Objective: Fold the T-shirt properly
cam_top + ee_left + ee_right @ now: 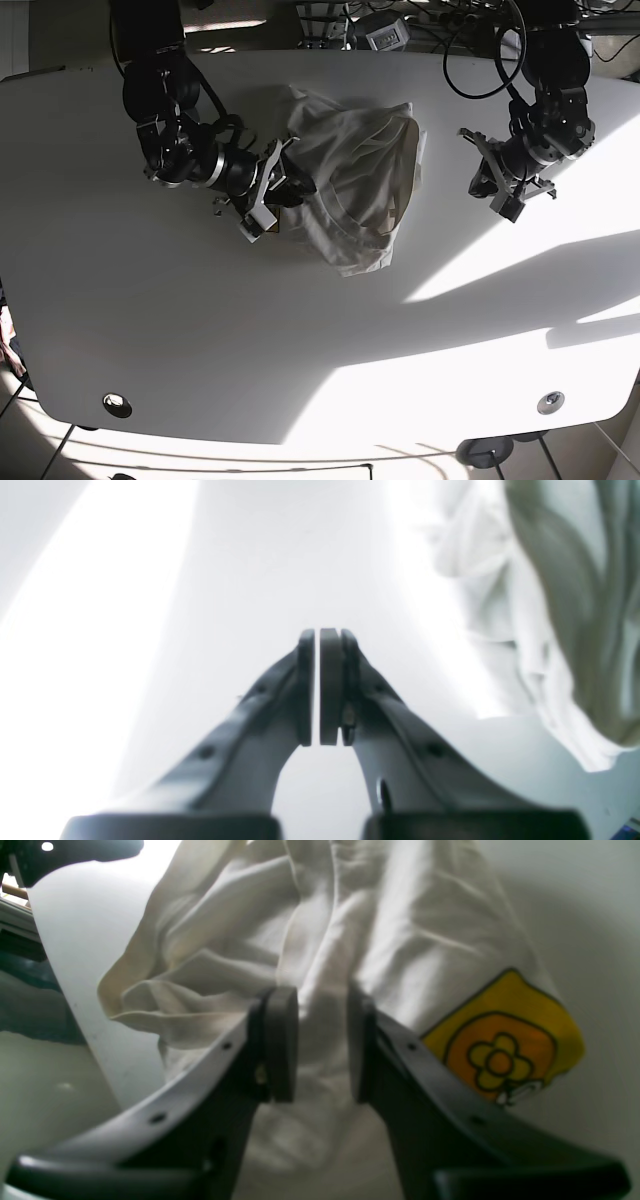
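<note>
Looking through the left wrist view: left pincer (pixel 319 687) pads nearly together, only a thin slit between them, nothing held. Bare white tabletop (pixel 225 580) under it. T-shirt (pixel 545 630) bunched at 2 to 3 o'clock of frame, apart from the pads, blurred

Right wrist view: right pincer (pixel 322 1042) with a narrow gap between pads; white cloth of the T-shirt fills the space between and behind them. Cannot tell if the pads actually pinch the cloth or just straddle it. Yellow-orange flower print (pixel 505 1040) on the shirt at 4 o'clock of the pincer. Shirt is creased and gathered, hem fold at 9 o'clock

Base view: T-shirt (pixel 355 185) lies crumpled in a heap on the tabletop (pixel 200 340), centre toward 12 o'clock. Right pincer (pixel 283 185) at the heap's 9 o'clock edge, touching the cloth. Left pincer (pixel 478 160) at 3 o'clock of the shirt, near it, not touching, over bare tabletop. Hard sun patches at 4 to 5 o'clock
</note>
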`<action>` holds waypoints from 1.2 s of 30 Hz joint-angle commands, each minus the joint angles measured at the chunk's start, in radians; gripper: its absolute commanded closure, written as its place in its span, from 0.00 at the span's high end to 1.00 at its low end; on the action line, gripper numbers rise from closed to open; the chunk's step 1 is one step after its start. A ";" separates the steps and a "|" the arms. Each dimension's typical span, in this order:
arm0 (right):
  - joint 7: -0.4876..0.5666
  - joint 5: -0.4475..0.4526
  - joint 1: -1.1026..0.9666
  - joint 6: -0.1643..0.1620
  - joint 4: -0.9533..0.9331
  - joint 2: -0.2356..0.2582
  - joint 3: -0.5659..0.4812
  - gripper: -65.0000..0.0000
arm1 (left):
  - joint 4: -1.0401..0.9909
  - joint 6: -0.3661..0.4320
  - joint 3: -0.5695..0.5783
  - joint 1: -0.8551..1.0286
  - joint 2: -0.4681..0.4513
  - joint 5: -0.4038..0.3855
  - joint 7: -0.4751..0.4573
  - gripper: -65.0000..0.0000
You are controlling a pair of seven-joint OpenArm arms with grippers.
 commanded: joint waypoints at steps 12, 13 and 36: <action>0.030 0.017 0.061 0.007 -0.093 0.001 0.204 0.24 | 0.190 -0.003 0.214 0.028 0.147 -0.024 0.110 0.01; 0.037 0.017 0.076 0.009 -0.126 -0.001 0.201 0.24 | 0.190 -0.003 0.234 0.035 0.159 -0.025 0.110 0.01; 0.275 0.029 0.098 0.050 -0.355 0.114 0.072 0.24 | -0.048 -0.003 0.242 -0.213 0.006 0.027 0.043 0.01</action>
